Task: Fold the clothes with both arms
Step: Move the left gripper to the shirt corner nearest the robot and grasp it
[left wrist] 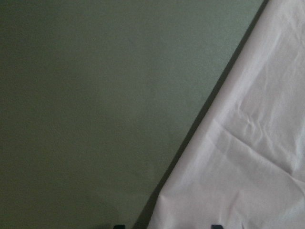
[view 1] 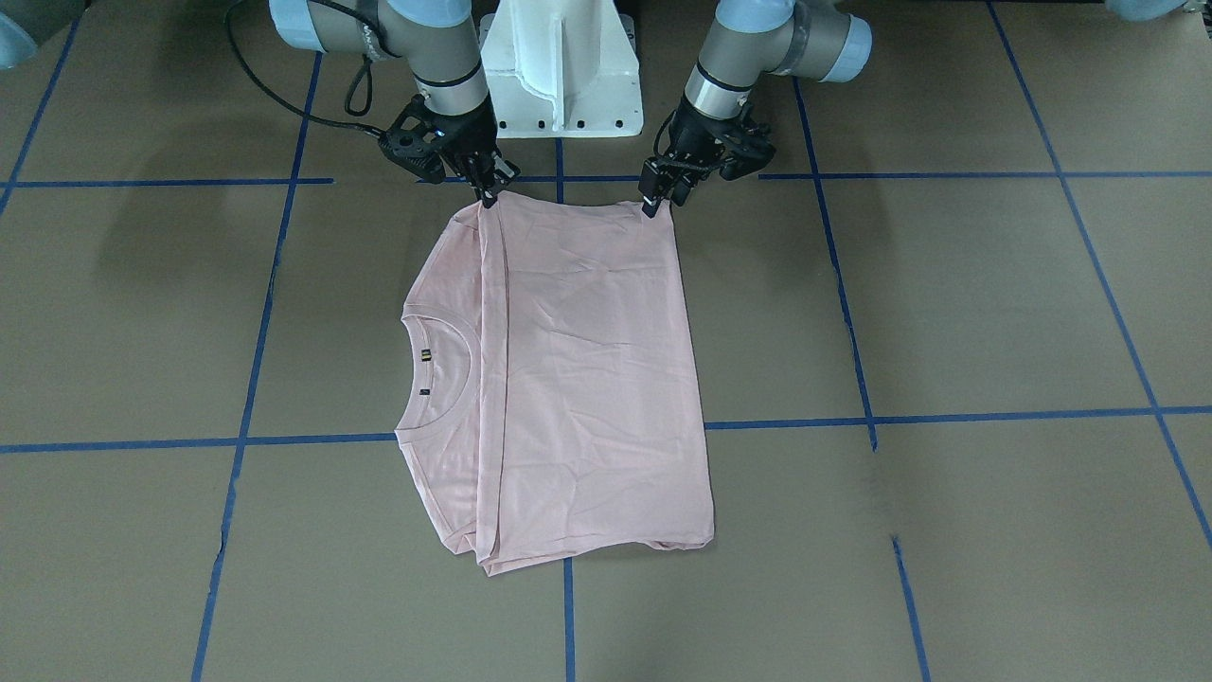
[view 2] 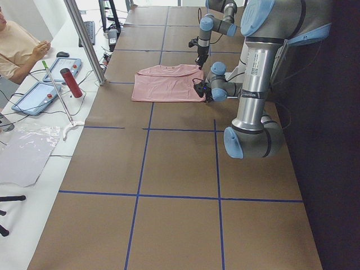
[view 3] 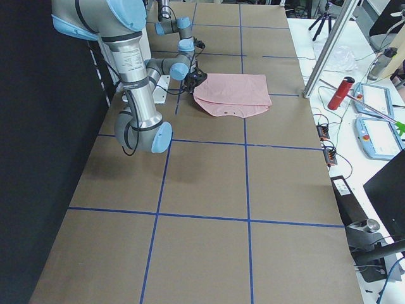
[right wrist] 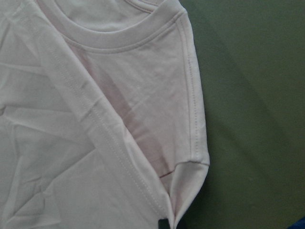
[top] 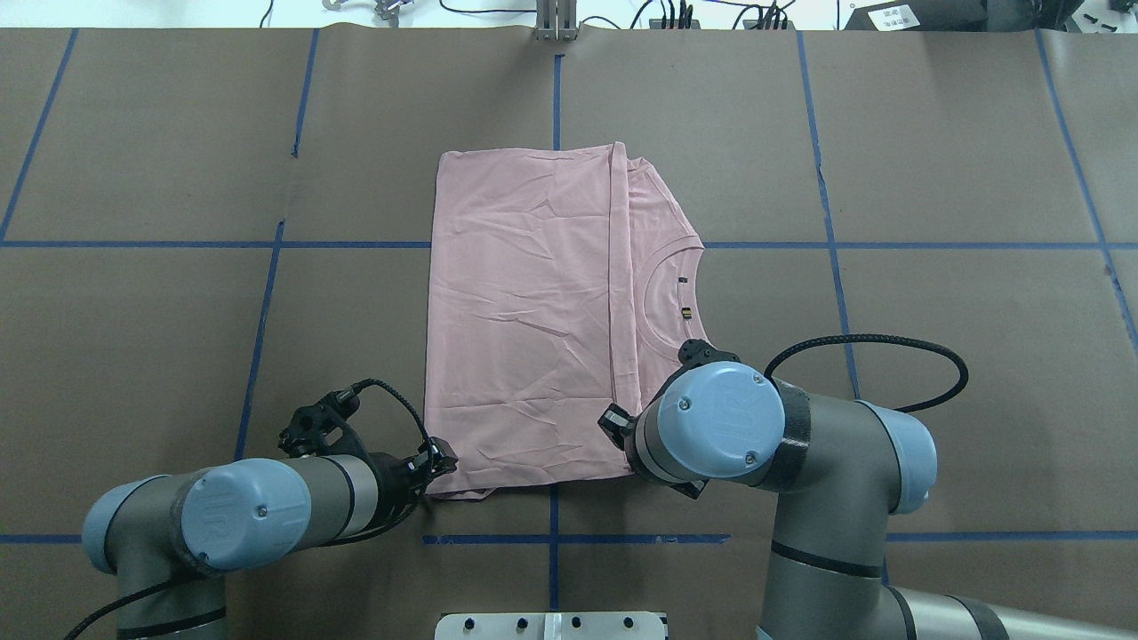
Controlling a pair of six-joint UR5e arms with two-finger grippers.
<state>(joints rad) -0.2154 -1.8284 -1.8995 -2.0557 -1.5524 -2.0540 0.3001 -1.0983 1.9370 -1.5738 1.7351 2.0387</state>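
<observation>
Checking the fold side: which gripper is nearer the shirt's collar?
Right. The right gripper is at the shirt corner beside the collar; the left gripper is at the opposite corner.

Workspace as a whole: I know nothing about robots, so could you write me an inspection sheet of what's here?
Surface: brown table with a blue tape grid.
Job's things: pink T-shirt folded over, collar showing, lying flat.
Clutter: nothing seen.
Tools: left tool at one near corner, tips apart; right tool seemingly pinching the other.
Cables: black cable looping beside right arm.
Surroundings: seated person, red bottle, control tablets.
</observation>
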